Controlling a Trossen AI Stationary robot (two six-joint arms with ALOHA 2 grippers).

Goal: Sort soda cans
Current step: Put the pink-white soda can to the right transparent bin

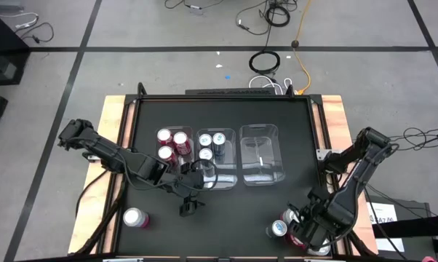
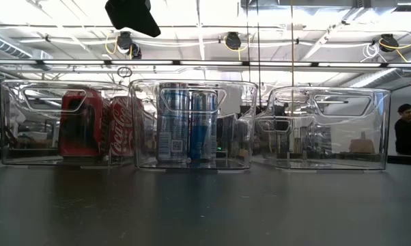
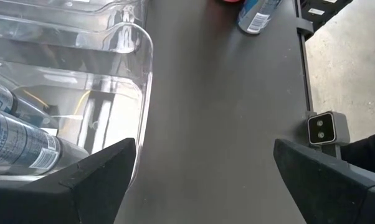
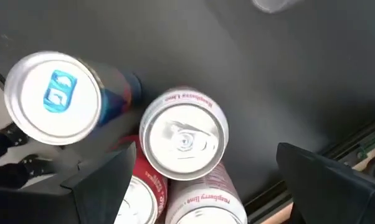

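Across the middle of the bench (image 1: 153,116) three clear bins stand in a row. Seen from above, the left bin (image 1: 174,145) holds three red cans (image 1: 180,139), the middle bin (image 1: 213,154) holds three blue cans (image 1: 219,139), and the right bin (image 1: 261,153) shows no can inside. Near the front left corner of the bench a lone red can (image 1: 134,217) stands upright, well apart from the bins. Close to the front right corner a small cluster of cans stands together: a blue-bodied can (image 4: 52,96) with a blue tab, two pink cans (image 4: 184,137) just beside it, and a red can (image 4: 134,202) partly hidden by a finger. The right gripper (image 1: 306,234) hangs directly over this cluster with its fingers spread wide, one on either side of the pink cans, holding nothing. The left gripper (image 1: 190,206) sits over the bare bench just in front of the middle bin, its fingers also spread wide and grasping nothing; its wrist view looks along the bin wall toward the far cluster. A person (image 2: 409,130) shows in the room beyond the bench.
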